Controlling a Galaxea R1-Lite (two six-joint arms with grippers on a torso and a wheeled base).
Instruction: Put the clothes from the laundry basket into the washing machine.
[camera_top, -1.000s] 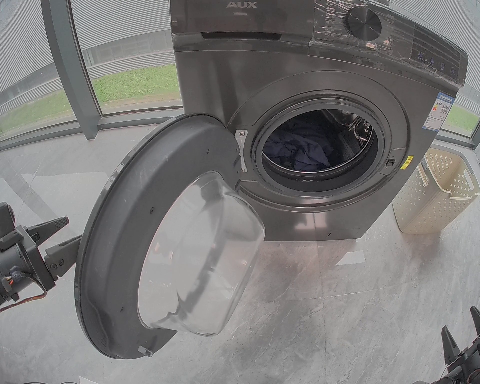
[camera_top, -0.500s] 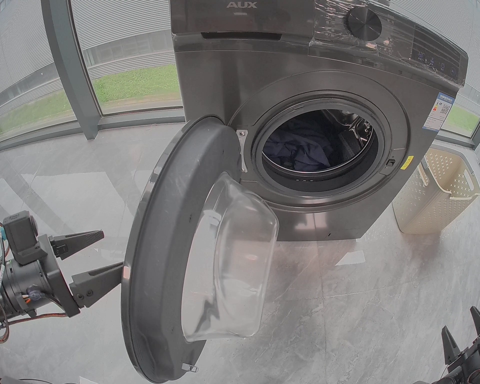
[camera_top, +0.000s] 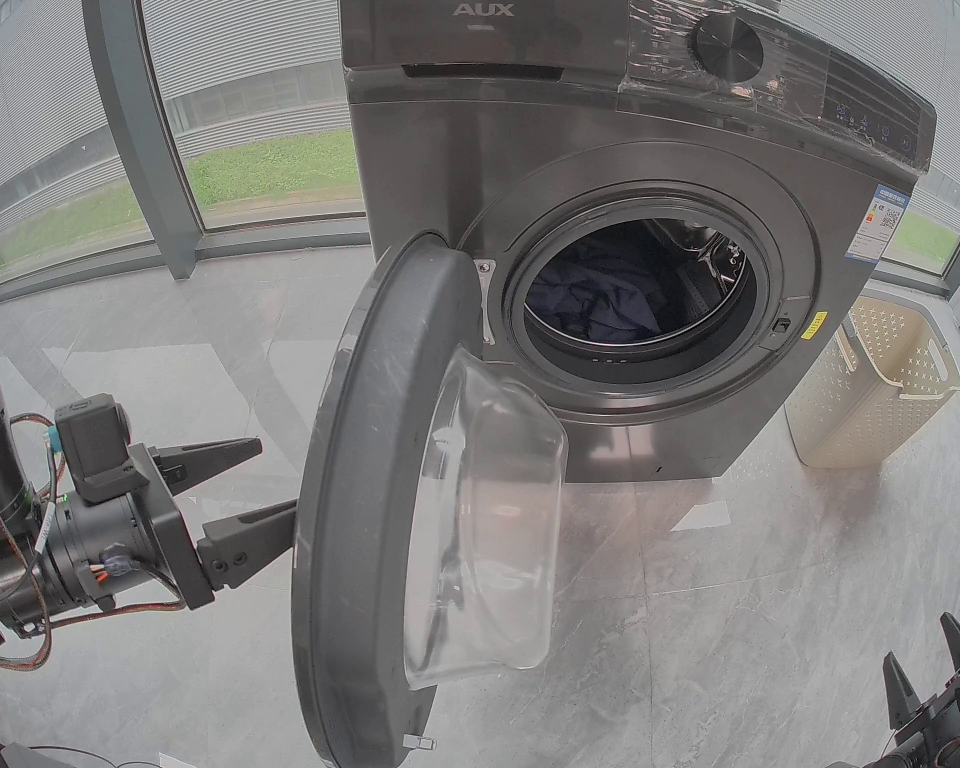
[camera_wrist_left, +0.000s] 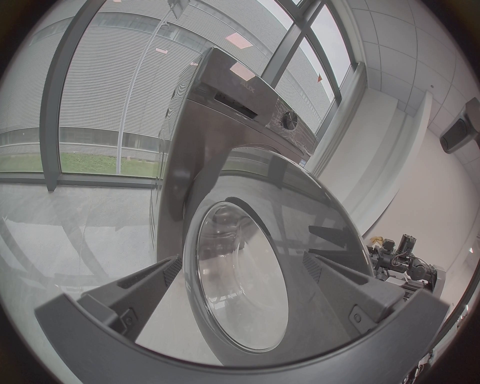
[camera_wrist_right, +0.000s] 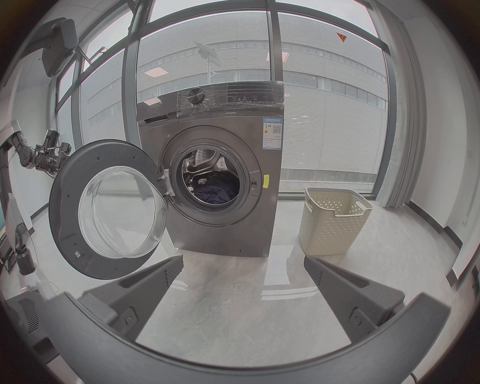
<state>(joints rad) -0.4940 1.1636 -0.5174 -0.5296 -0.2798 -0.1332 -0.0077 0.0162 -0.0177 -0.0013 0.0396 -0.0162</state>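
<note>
The grey washing machine (camera_top: 620, 130) stands with its round door (camera_top: 370, 480) swung about halfway out, edge-on in the head view. Dark blue clothes (camera_top: 600, 295) lie inside the drum, also seen from the right wrist as clothes (camera_wrist_right: 215, 192). My left gripper (camera_top: 278, 480) is open at the door's outer face, its lower finger (camera_top: 250, 540) touching the door. In the left wrist view, the left gripper (camera_wrist_left: 241, 260) frames the door (camera_wrist_left: 300, 215) close up. My right gripper (camera_top: 925, 665) hangs open low at the right, holding nothing. The cream laundry basket (camera_top: 880, 385) stands right of the machine.
From the right wrist, the basket (camera_wrist_right: 332, 220) looks empty inside. Glass walls with a grey pillar (camera_top: 140, 140) run behind and left of the machine. Bare grey floor (camera_top: 720, 620) spreads in front.
The door has swung from wide open toward the drum opening. My left gripper has moved right along with it, staying against the outer face. The right arm has not moved.
</note>
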